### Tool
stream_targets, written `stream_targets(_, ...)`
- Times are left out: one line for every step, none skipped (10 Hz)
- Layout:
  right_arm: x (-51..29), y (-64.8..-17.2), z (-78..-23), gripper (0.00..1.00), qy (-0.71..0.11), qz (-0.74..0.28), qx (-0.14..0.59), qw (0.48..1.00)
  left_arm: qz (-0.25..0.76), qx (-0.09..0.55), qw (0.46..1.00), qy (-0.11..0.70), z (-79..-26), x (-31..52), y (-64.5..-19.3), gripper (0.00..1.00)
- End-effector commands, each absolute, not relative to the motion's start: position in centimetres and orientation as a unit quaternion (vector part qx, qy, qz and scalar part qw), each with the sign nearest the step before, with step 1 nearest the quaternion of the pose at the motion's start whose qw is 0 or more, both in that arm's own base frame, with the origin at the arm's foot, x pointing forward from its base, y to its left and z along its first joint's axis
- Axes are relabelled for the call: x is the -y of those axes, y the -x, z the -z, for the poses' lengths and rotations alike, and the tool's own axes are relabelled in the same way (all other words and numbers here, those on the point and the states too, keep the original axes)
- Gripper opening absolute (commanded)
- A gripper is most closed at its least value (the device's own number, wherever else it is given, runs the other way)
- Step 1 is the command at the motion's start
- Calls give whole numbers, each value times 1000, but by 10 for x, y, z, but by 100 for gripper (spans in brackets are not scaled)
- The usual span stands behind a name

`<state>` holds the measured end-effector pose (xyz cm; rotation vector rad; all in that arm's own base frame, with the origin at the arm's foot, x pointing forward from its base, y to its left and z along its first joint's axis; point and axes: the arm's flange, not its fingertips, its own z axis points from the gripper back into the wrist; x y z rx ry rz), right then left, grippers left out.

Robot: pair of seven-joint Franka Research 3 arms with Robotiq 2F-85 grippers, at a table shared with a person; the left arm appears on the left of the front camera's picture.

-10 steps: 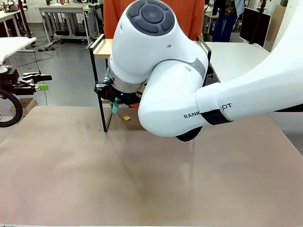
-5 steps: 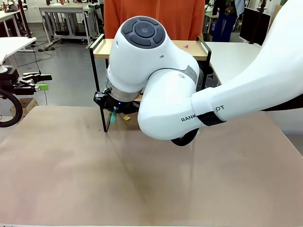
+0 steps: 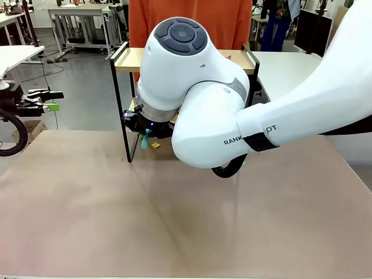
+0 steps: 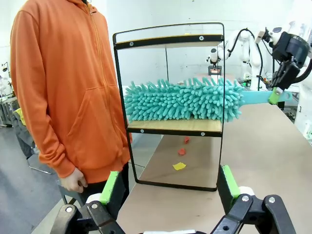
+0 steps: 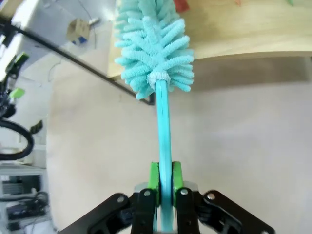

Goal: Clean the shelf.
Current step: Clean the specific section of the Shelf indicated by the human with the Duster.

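The right gripper [image 5: 165,178] is clamped tight on the flat teal handle of a fluffy duster [image 4: 183,100], whose head lies along the lower board of the shelf [image 4: 168,41]. The shelf stands upright at the far edge of the bench [image 3: 174,221], directly in front of a person [image 4: 63,87] in an orange hoodie, one hand [image 4: 74,180] hanging at the side. On the bench beneath the lower board lie a yellow scrap [image 4: 179,166] and two red scraps [image 4: 182,151]. The left gripper [image 4: 169,184] hangs off the bench's left side, well apart from the shelf. Its jaws are spread fully wide and hold nothing, and its green pads [image 4: 112,187] point toward the shelf's end.
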<state>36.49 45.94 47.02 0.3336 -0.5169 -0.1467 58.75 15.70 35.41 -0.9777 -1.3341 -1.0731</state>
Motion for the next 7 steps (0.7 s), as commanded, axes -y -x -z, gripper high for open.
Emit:
stream_targets(-413,-361,-478,13,-134,83,246,956,455,569,551,408,-357,-156,-586,100)
stream_targets(-397,-364,-477,13,-120,84,241,960,455,569,551,408,-357,-156,-586,100)
stream_targets(-381,-364,-478,13,-112,90,237,961,455,569,551,408,-357,-156,-586,100)
stream_targets(-362,-364,-480,13,-104,93,233,962,455,569,551,408,-357,-156,-586,100)
stream_targets(-344,-362,-481,13,-90,91,230,965,455,569,551,408,-357,-156,-586,100)
stream_targets(-326,-362,-479,13,-73,94,228,966,455,569,551,408,-357,-156,-586,100)
stream_targets(-310,-361,-480,13,-61,100,229,966,455,569,551,408,-357,-156,-586,100)
